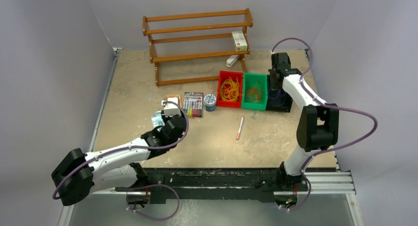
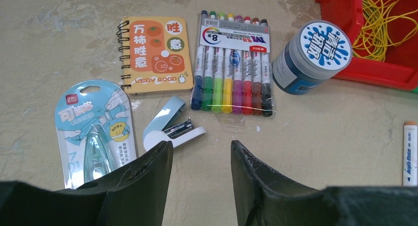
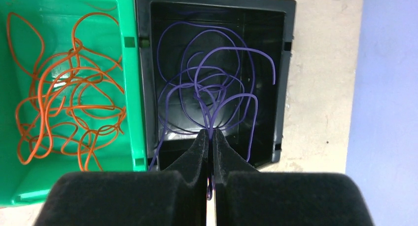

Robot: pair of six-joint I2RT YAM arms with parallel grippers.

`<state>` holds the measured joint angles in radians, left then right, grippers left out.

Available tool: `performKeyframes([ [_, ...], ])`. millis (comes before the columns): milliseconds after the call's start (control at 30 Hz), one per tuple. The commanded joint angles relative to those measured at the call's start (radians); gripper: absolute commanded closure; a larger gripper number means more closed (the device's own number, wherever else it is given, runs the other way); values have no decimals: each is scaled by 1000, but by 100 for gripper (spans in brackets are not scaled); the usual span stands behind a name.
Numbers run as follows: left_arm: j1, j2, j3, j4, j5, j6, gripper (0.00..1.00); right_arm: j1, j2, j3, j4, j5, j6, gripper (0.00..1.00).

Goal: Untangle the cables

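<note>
The cables (image 3: 74, 70) lie sorted by colour into three bins set side by side on the worktop, which seems to be how the untangling is handled: each colour kept apart so that freed loops cannot knot again. Orange cables fill the green bin (image 3: 129, 88) in a loose heap. The yellow cables (image 2: 379, 23) sit in the red bin (image 1: 220, 90) touching the green bin's left side, and the purple cables (image 3: 211, 120) are in the black bin (image 3: 284, 78) touching its right side. The right end effector (image 3: 211, 137) hangs over the near edge of that black bin, just right of the green bin, clenched on purple cables at the point where several strands run together. How many strands are pinched cannot be told. The loops fan away from the grip into the bin, so the hold looks meant either to draw one loop clear of the rest or to set one down; the pictures do not settle which. The left end effector (image 2: 201, 146) is released, its fingers apart and holding nothing, well to the left of the green bin beyond the red one. It hovers over stationery: a marker set (image 2: 231, 68), a notebook (image 2: 155, 53) and a stapler (image 2: 172, 127). It appears parked there, out of the right arm's way. With no mixed heap in sight, the task looks close to its end.
</note>
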<state>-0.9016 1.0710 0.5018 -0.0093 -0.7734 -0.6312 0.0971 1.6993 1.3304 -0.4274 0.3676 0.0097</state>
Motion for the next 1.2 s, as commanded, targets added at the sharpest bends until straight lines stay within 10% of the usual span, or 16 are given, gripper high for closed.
performKeyframes([
  [0, 13, -8, 23, 31, 1, 21, 54, -23, 54, 95, -56, -40, -25, 100],
  [433, 33, -7, 36, 37, 23, 65, 54, -66, 200, 170, -34, 128, -19, 100],
  [1167, 56, 47, 83, 55, 55, 71, 54, -66, 318, 166, 81, -60, -17, 95],
])
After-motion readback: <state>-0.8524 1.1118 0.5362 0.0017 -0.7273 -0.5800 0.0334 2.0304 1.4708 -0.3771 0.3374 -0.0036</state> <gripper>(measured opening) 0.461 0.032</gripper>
